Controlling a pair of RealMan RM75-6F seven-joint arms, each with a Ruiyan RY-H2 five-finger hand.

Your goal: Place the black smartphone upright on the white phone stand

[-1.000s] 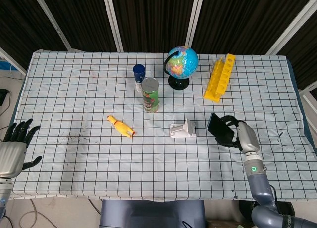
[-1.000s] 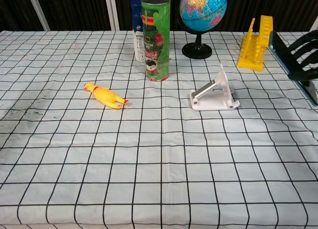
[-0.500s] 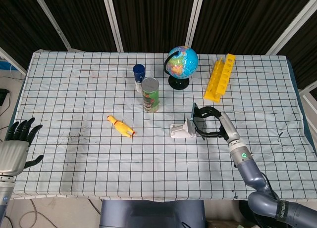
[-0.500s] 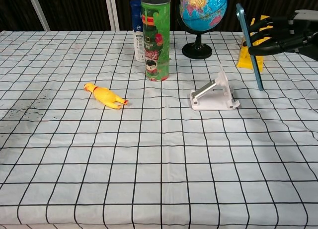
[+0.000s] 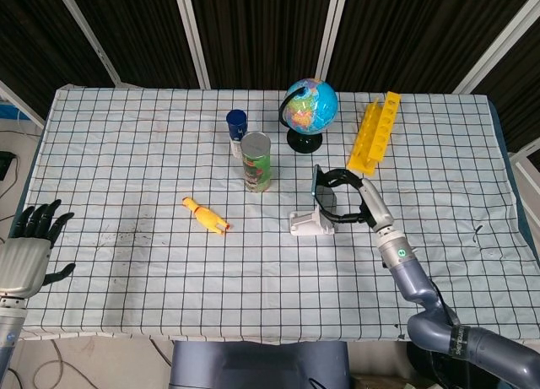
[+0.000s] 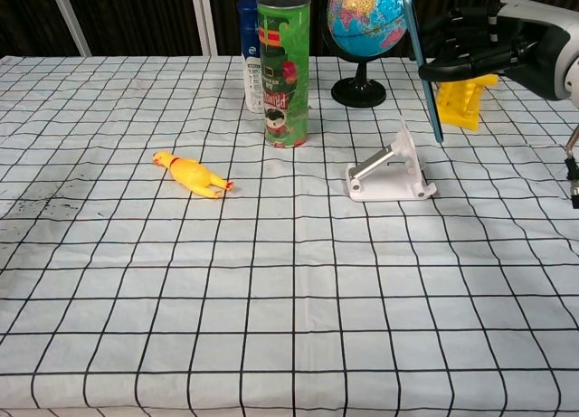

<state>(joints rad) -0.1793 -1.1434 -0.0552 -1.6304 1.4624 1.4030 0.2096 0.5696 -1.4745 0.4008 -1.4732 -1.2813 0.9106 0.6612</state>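
My right hand (image 5: 348, 195) (image 6: 470, 48) holds the black smartphone (image 5: 317, 181) (image 6: 422, 66) upright and edge-on, its blue rim showing in the chest view. The phone hangs just above the white phone stand (image 5: 305, 223) (image 6: 391, 171), near the stand's raised back plate, and its lower end is clear of the stand. The stand sits on the checked cloth, right of centre. My left hand (image 5: 27, 252) is open at the table's near left corner, far from both, with nothing in it.
A green can (image 5: 256, 160) (image 6: 284, 69) and a blue-capped bottle (image 5: 236, 127) stand behind the stand to its left. A globe (image 5: 309, 110) (image 6: 365, 37) and a yellow rack (image 5: 375, 132) (image 6: 467, 78) stand behind my right hand. A yellow rubber chicken (image 5: 205, 215) (image 6: 191, 174) lies left of centre.
My right hand has carried the phone leftward from the table's right side to a spot over the stand, turning it more upright. The left hand has barely moved.
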